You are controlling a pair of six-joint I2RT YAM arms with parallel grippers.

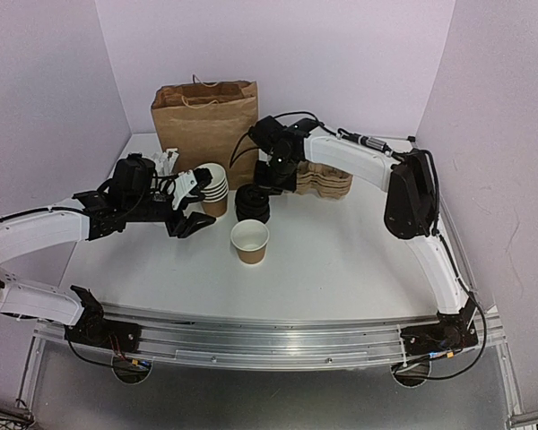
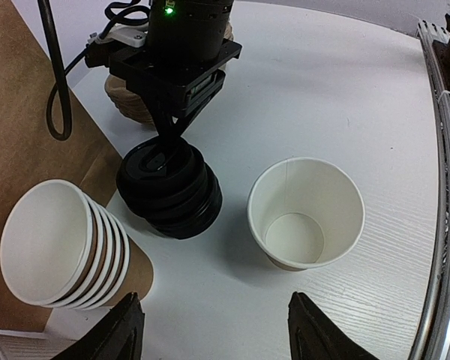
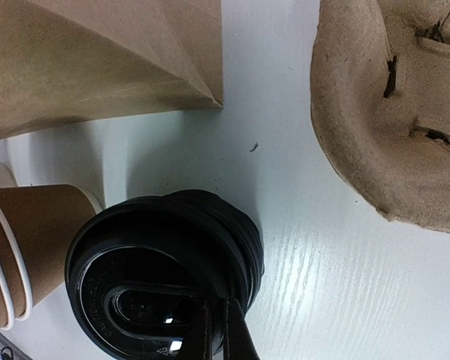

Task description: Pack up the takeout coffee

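One cup, no lid on it: that's the state of play. The takeout cup [image 1: 249, 240] stands upright and open-mouthed in the middle of the overhead view, white inside showing, apart from everything around it. Just above it in that frame sits the pile of black lids [image 2: 169, 195]. The right gripper [image 3: 219, 334] is down on the pile, jaws clenched on the rim of the top lid [image 3: 157, 285].

By my reckoning the packing has barely begun. A lid is being picked. It has to be pressed onto the cup, and the capped cup has to go into the brown paper bag [image 1: 204, 116] at the upper centre, perhaps by way of the cardboard carriers [image 3: 390, 112] at upper right. None of that is done.

The left gripper [image 2: 214, 319] hangs wide open with nothing between its fingers, low in its own view. The cup is to its right and the stack of lidless cups [image 2: 56, 247] at lower left.

Now, what I can't see. The right fingertips run off the bottom edge of their camera, so I can't tell whether the lid has lifted clear of the pile. The bag's inside is hidden. The carriers are cut off at the frame edge.
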